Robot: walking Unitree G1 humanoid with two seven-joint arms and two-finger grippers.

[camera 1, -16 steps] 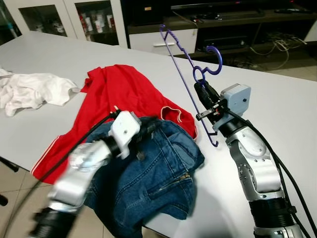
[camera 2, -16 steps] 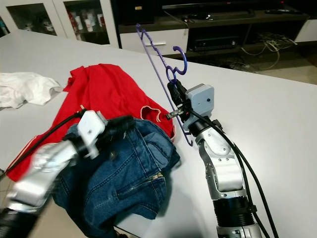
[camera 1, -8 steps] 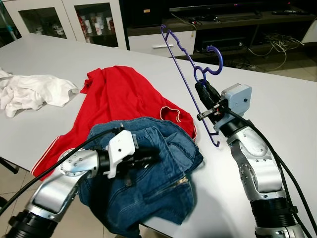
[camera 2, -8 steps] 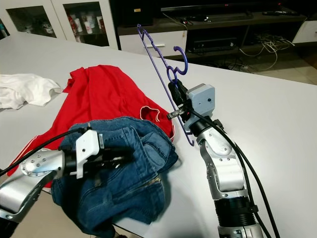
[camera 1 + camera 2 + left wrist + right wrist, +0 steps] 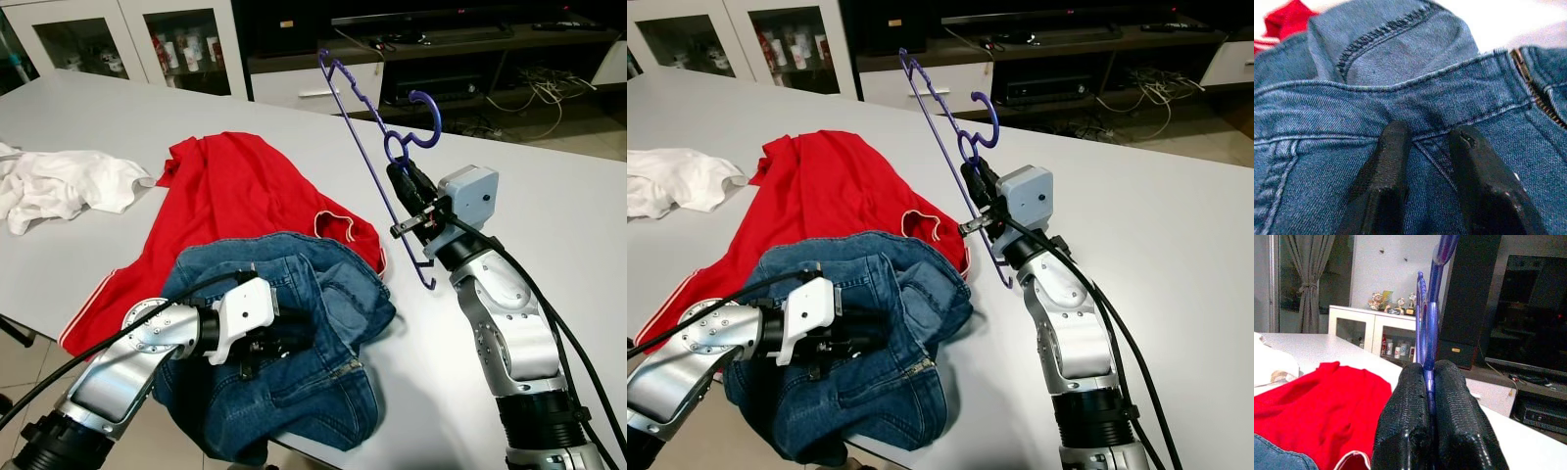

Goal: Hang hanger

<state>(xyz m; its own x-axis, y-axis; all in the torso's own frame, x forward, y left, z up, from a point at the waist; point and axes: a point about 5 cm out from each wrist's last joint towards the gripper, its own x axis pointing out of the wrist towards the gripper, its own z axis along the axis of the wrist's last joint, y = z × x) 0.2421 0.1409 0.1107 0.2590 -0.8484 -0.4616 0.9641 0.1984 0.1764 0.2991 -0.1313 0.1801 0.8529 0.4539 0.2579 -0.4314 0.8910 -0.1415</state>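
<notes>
The right pincer (image 5: pixel 403 183) sits right of centre in the left eye view, its two black fingers (image 5: pixel 1405 426) pressed together on the purple hanger (image 5: pixel 377 157), pinching it just below the looped neck. The hanger is lifted off the white desk (image 5: pixel 549 225) and held edge-on to the camera. Its long axis runs as a steep diagonal from the upper middle of the frame down to lower right of centre, where its low end comes close to the desk beside the right forearm. The hook curls toward the upper right, above the pincer.

In the lower left, the left pincer (image 5: pixel 1425 142) lies on the blue jeans (image 5: pixel 304 352), heaped at the near desk edge. Its fingers stand slightly spread, tips against the denim at a stitched seam. A red shirt (image 5: pixel 235 196) is spread flat behind the jeans in the middle left, partly under them. A crumpled white cloth (image 5: pixel 64 184) lies at the far left, apart from both.
</notes>
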